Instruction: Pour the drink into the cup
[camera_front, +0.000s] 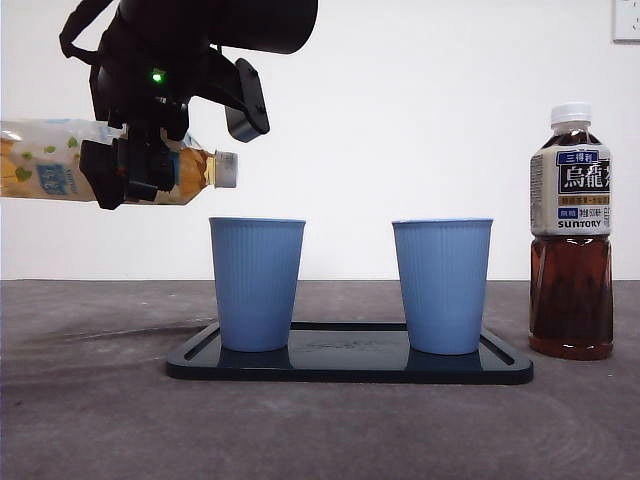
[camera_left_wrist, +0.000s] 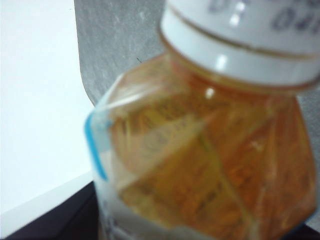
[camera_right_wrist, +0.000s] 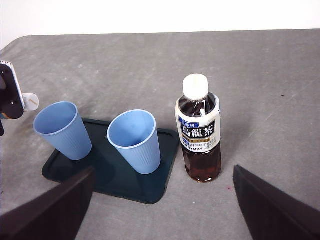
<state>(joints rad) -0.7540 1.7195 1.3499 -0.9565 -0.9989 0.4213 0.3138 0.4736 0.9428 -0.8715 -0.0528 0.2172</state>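
The left end effector (camera_front: 135, 165) is at the upper left of the front view, big and dark, and it is pinching a clear plastic bottle of yellow-orange drink (camera_front: 60, 162) around its body. The bottle lies flat on its side in the air, and its white cap (camera_front: 226, 169) points toward the middle of the frame, just above and a little to the left of the left blue ribbed plastic cup (camera_front: 256, 283). The cap looks like it is on, and no drink can be seen falling, so the pour seems not yet done. The bottle has been picked up, carried over and tipped; what looks left is to get the drink down into the cup. The inside of that cup looks plain blue in the right wrist view, with no drink to be seen. A second blue ribbed cup (camera_front: 441, 284) stands near it, and both sit on a flat dark tray (camera_front: 350, 364). At the right of the frame a tall bottle of dark brown tea with a white cap (camera_front: 571, 235) stands upright just beside the tray. The right end effector (camera_right_wrist: 162, 210) waits with its jaws spread wide, holding nothing. The worktop (camera_front: 90, 420) is grey and a bit speckled, and a plain white wall (camera_front: 420, 120) is behind it.
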